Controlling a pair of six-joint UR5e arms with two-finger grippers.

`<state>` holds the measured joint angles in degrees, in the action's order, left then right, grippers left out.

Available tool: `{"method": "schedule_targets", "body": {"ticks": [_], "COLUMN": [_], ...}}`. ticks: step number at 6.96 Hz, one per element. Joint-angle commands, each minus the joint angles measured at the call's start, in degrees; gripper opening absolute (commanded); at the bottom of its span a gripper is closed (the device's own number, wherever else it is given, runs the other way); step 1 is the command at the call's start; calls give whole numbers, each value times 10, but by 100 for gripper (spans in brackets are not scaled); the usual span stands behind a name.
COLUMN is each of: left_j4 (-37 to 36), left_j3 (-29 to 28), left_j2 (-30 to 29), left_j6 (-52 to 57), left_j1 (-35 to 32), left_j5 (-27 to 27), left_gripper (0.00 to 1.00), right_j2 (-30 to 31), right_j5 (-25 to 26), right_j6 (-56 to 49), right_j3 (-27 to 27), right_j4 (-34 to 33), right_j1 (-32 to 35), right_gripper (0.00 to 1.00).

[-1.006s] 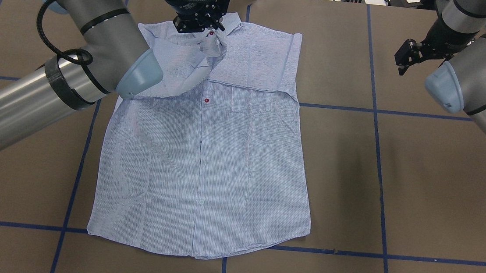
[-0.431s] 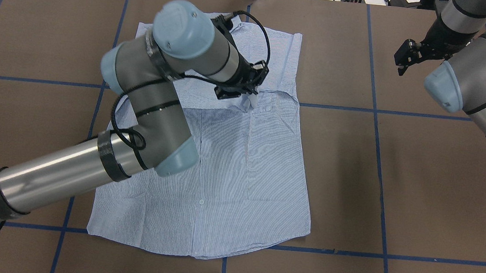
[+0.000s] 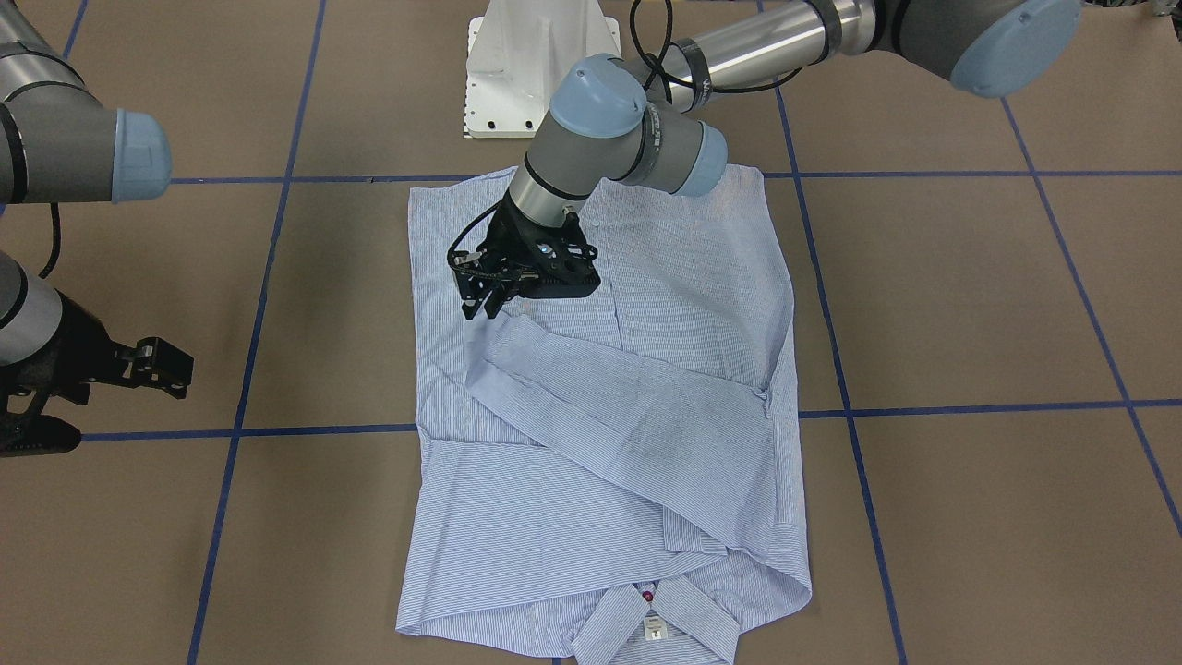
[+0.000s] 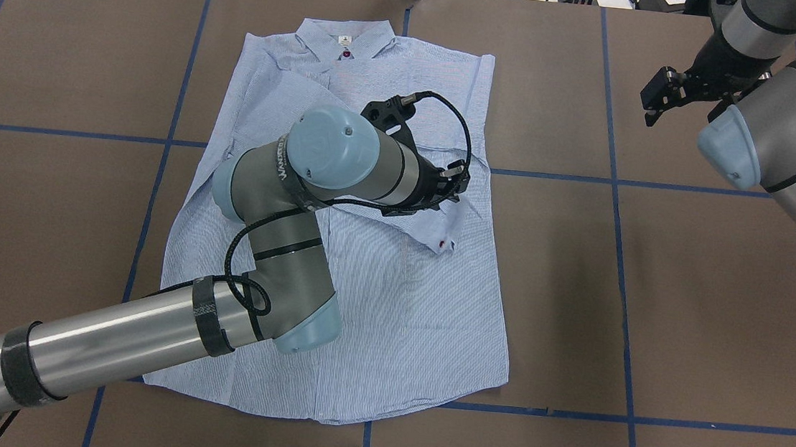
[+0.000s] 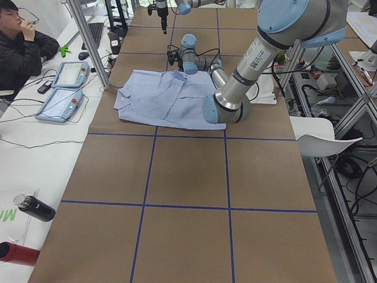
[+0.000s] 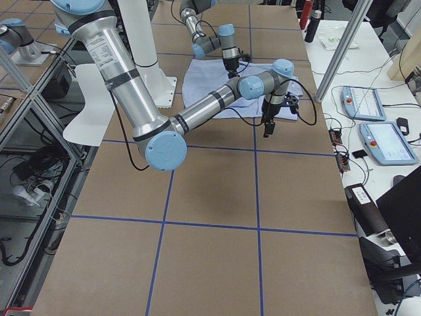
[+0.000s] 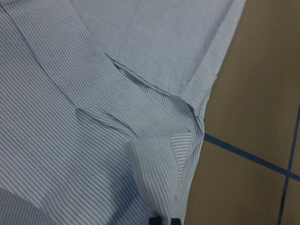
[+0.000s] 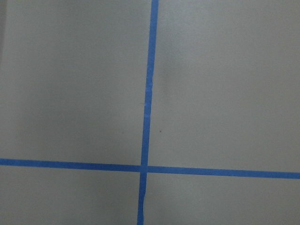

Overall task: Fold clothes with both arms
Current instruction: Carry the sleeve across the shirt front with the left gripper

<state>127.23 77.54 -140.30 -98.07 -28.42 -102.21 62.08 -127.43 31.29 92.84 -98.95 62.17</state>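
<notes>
The light blue striped shirt (image 4: 398,303) lies flat on the brown table, front up, collar (image 4: 342,35) at the far edge. One sleeve runs diagonally across its chest (image 3: 628,406). My left gripper (image 4: 447,184) hovers low over the shirt's middle (image 3: 482,305), opening to let go of the sleeve's cuff (image 7: 154,178). The cuff rises to the black fingertips (image 7: 154,220) in the left wrist view, and its red button shows from overhead (image 4: 447,244). My right gripper (image 4: 655,102) is open and empty over bare table, far off the shirt's right side (image 3: 166,365).
Blue tape lines (image 8: 145,112) grid the table. The white pedestal base (image 3: 536,65) stands at the near edge behind the shirt hem. An operator (image 5: 23,41) sits by teach pendants (image 5: 59,100) on the far side. Bottles (image 5: 32,207) stand there.
My left gripper has carried the sleeve from the collar area down and right across the chest. The sleeve now lies diagonally over the front. The right arm has barely moved.
</notes>
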Motion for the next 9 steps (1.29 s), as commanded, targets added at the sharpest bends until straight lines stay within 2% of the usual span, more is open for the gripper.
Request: {"method": "schedule_targets", "body": {"ticks": [1, 2, 5, 6, 8, 9], "left_j4": [16, 12, 3, -30, -59, -58], "left_j3": [4, 8, 16, 13, -18, -49], "left_j2": [2, 3, 27, 28, 28, 28], "left_j6": [2, 2, 9, 76, 151, 169], "left_j1": [4, -1, -86, -106, -131, -134], "left_j5": [8, 8, -16, 4, 84, 124], "left_gripper": [100, 100, 100, 99, 99, 92], "right_j2": [36, 36, 27, 25, 11, 4], "right_j5": [-32, -31, -32, -32, -32, -31], "right_j6": [3, 7, 36, 46, 71, 82], "right_j3": [0, 3, 10, 13, 13, 11], "right_j4": [70, 71, 73, 73, 73, 73], "right_j1": [0, 0, -3, -4, -11, -15], "right_gripper": [100, 100, 100, 100, 100, 100]}}
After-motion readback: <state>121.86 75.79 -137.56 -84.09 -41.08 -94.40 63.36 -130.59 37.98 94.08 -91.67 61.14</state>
